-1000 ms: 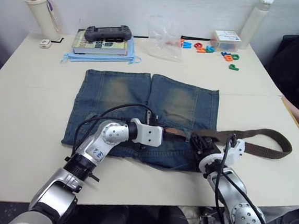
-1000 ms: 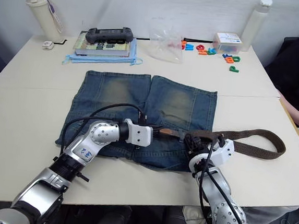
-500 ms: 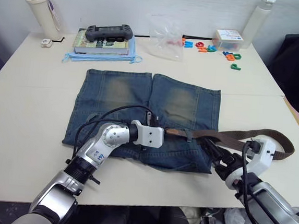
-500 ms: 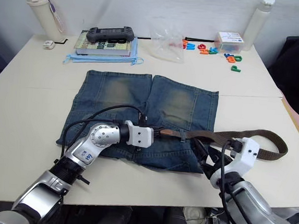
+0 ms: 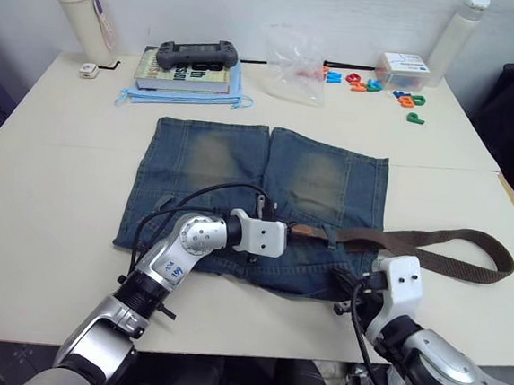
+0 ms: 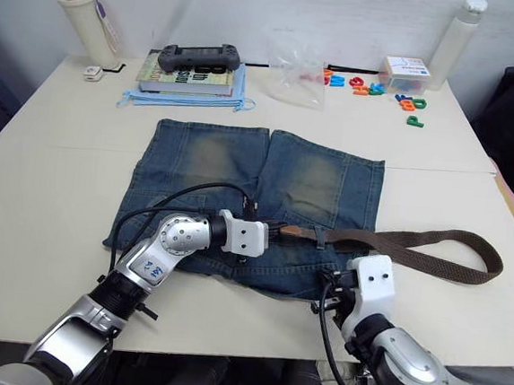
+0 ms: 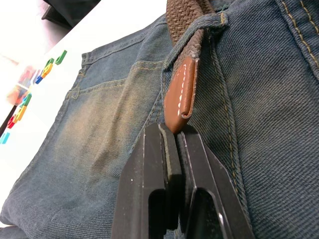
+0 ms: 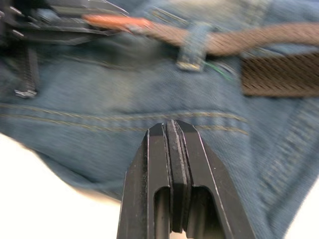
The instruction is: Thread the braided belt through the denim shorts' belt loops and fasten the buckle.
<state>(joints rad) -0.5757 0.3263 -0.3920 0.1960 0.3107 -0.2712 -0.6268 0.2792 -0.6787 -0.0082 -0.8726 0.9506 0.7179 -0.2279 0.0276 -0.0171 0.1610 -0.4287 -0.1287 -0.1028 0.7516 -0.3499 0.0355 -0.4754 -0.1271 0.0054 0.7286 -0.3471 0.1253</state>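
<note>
**Belt tip through one loop; pick your next grip with care**

You have the faded blue denim shorts (image 5: 261, 202) lying flat on the cream tabletop (image 5: 50, 192), waistband toward you; the long dark-brown braided belt (image 5: 432, 248) runs along that waistband, passes under one narrow denim belt loop (image 7: 219, 21), and trails off the cloth to your right in a loose fold; I cannot make out the buckle.

Your left gripper (image 7: 172, 130) has its fingers pressed together with the belt's smooth tan leather tip (image 7: 180, 92) at their ends; whether they pinch it, I cannot tell. Your right gripper (image 8: 171, 130) hovers over the waistband's near edge, its fingers closed on nothing.

Expect the braid to be limp and light; it will likely buckle if pushed, so draw it by the tip, the stiffest part; that leather looks slick, so grip it squarely across its width. The denim is soft and may bunch or drag along; pin the waistband beside the next loop with your right fingers.
</note>
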